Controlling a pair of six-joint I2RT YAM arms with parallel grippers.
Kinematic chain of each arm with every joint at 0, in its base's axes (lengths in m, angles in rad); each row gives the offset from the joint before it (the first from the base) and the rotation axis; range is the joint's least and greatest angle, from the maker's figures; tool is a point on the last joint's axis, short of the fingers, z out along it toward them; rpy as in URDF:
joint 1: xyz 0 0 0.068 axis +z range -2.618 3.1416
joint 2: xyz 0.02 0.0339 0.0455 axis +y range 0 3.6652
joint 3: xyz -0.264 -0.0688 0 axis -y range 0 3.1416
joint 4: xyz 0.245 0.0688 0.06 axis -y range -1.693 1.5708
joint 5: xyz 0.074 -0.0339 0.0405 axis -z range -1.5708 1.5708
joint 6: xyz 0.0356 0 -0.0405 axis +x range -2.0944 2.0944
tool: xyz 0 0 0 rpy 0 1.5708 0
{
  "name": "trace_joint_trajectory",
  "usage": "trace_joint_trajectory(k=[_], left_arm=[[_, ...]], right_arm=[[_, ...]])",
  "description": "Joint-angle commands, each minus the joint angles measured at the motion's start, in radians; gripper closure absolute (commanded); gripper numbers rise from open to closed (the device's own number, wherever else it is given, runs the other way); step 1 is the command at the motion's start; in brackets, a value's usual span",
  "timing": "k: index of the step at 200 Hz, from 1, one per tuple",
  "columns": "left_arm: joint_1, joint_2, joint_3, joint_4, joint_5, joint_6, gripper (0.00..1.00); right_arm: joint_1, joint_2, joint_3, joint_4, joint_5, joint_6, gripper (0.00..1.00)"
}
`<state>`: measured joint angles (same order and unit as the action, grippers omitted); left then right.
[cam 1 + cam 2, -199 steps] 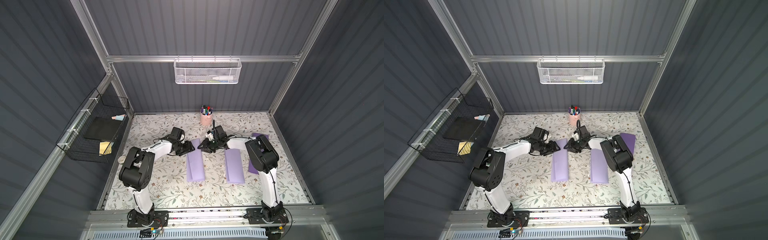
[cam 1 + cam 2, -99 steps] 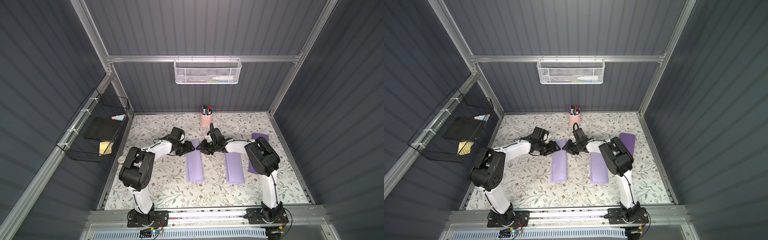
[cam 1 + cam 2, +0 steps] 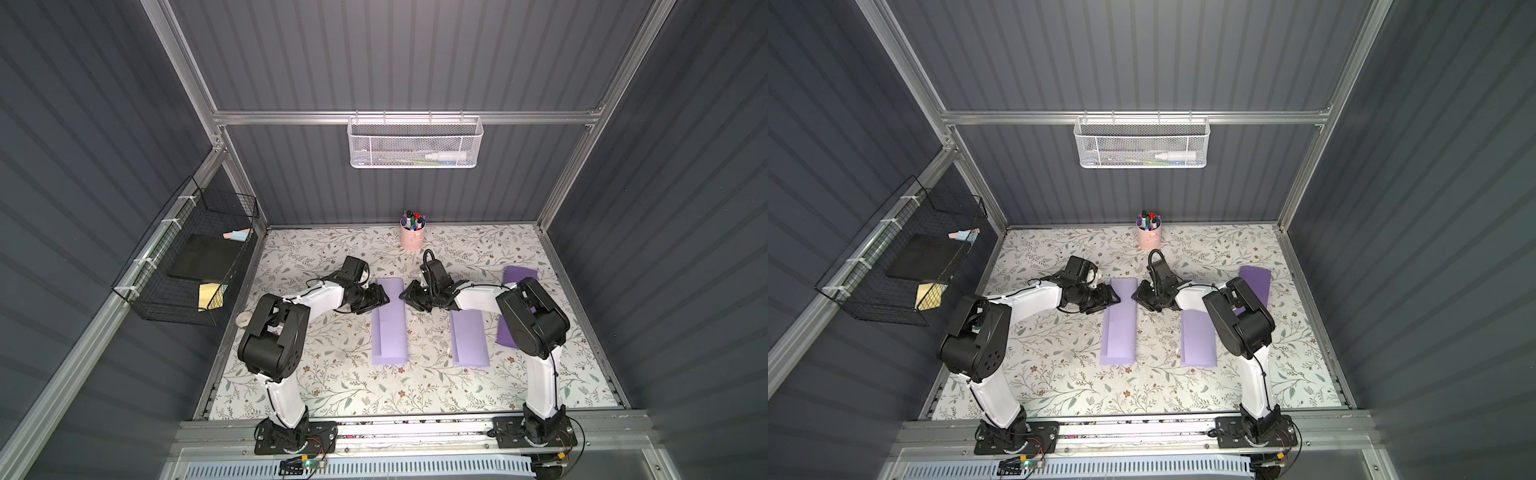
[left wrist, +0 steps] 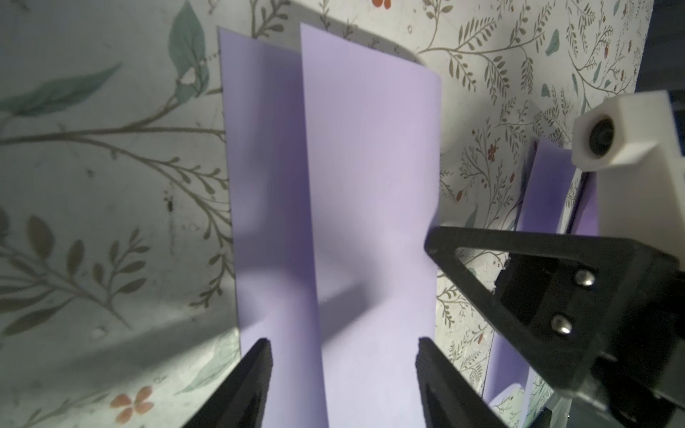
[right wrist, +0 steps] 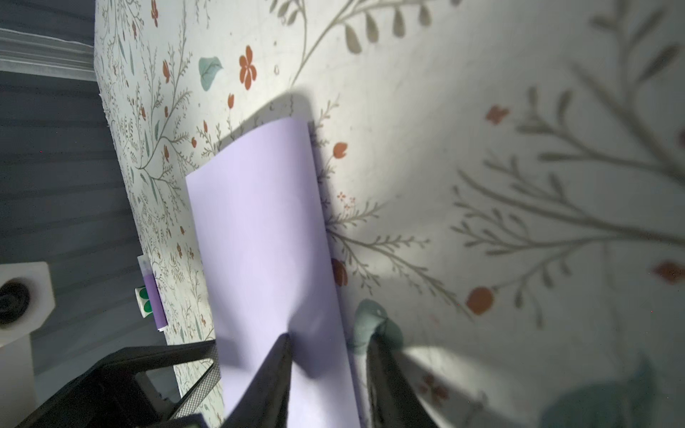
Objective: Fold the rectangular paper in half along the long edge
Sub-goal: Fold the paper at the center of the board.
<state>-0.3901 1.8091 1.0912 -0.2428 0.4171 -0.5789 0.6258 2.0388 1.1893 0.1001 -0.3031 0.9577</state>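
**Two grippers meet at folded lilac rectangular paper sheet (image 3: 389,332)**
At the sheet's 12 o'clock end, mid floral table (image 3: 332,374), the left gripper (image 4: 343,355) at 9 o'clock holds its jaws wide apart over it. The right gripper (image 5: 330,341) at 3 o'clock, jaws narrowly apart, straddles its edge.

Both top views hang high over the front of the cell and look steeply down, so you see the whole worktop (image 3: 332,374) from afar; the two overlap almost fully. Your left wrist camera sits close behind the left pincer (image 4: 343,341), facing out ahead of it along the purple paper (image 4: 370,185). Your right wrist camera sits just as close behind the right pincer (image 5: 330,335), facing that same paper from its opposite edge. Each wrist view catches the other pincer beside its own.
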Motion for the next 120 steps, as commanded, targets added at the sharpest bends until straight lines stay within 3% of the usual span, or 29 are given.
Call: trace_joint_trajectory(k=[1,53,98,120], left_arm=[[0.004,-0.021,-0.016,-0.010,-0.001,-0.006,0.34],[0.003,-0.024,-0.024,-0.003,0.007,-0.009,0.37],[0.002,-0.027,-0.042,0.013,0.022,-0.030,0.58],[0.002,-0.020,-0.067,0.015,0.026,-0.055,0.60]], right_arm=[[0.015,-0.009,-0.015,-0.007,0.071,0.045,0.64],[0.045,-0.027,-0.013,-0.018,0.126,0.065,0.63],[0.052,-0.030,-0.007,-0.027,0.145,0.065,0.63],[0.052,-0.027,-0.002,-0.031,0.144,0.064,0.63]])
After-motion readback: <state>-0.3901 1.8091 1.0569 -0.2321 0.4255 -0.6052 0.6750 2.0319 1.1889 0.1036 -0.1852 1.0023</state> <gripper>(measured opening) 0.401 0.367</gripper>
